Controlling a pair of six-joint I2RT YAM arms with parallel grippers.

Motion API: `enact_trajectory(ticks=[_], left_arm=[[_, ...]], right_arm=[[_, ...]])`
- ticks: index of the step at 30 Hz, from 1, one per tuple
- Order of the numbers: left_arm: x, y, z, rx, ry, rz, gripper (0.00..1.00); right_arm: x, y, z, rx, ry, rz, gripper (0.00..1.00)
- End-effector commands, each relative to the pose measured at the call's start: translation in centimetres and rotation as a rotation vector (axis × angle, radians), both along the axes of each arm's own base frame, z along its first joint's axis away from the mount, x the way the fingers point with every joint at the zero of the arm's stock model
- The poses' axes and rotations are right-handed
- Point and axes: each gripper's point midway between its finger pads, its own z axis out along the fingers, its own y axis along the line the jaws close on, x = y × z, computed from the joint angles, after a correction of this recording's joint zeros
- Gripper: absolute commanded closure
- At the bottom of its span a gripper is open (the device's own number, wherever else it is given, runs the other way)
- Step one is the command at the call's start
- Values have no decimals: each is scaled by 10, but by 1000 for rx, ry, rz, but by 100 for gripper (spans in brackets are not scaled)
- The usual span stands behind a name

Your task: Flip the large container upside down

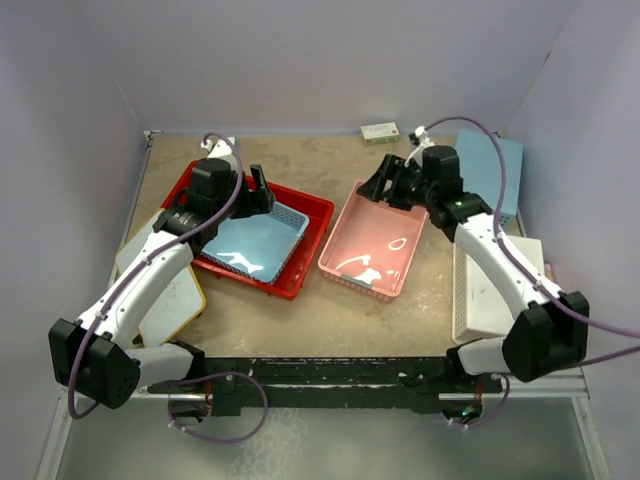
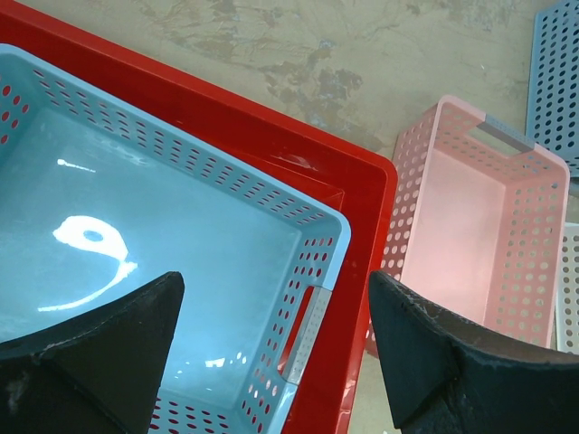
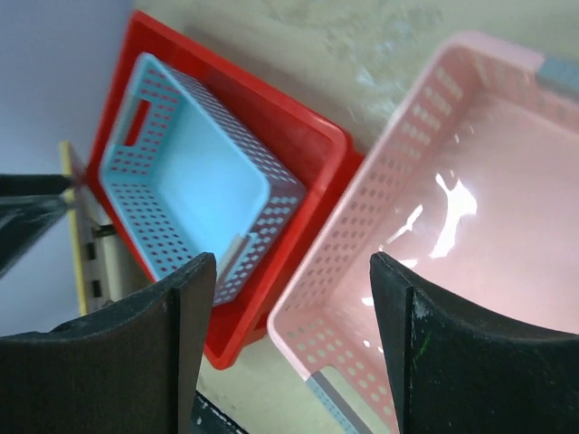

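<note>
Top external shows left fingers (image 2: 99, 362) and right fingers (image 3: 461, 362) spread empty, the large container (image 1: 318, 222) upright, holding a blue basket (image 1: 255, 240).

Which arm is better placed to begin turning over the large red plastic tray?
Left, probably. The left arm holds open jaws over the red plastic tray and the light-blue perforated basket inside it; the right arm hovers over the pink perforated basket.
</note>
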Motion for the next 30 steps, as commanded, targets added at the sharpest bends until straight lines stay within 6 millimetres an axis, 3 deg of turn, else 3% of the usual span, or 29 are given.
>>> enact_trajectory(ticks=[1, 6, 14, 23, 28, 30], left_arm=[[5, -5, 15, -45, -49, 2, 20], [4, -3, 14, -47, -46, 12, 20], [3, -2, 12, -50, -44, 16, 20], [-2, 4, 12, -25, -44, 30, 20], [-2, 5, 10, -19, -39, 31, 20], [-3, 5, 9, -18, -39, 29, 20]], right_arm=[[7, -1, -42, -75, 157, -154, 29], [9, 27, -54, -163, 178, -165, 23], [21, 38, -94, -444, 294, -331, 27], [22, 38, -140, -564, 415, -426, 39], [21, 38, -149, -566, 422, -421, 53], [19, 42, -150, -558, 429, -395, 64]])
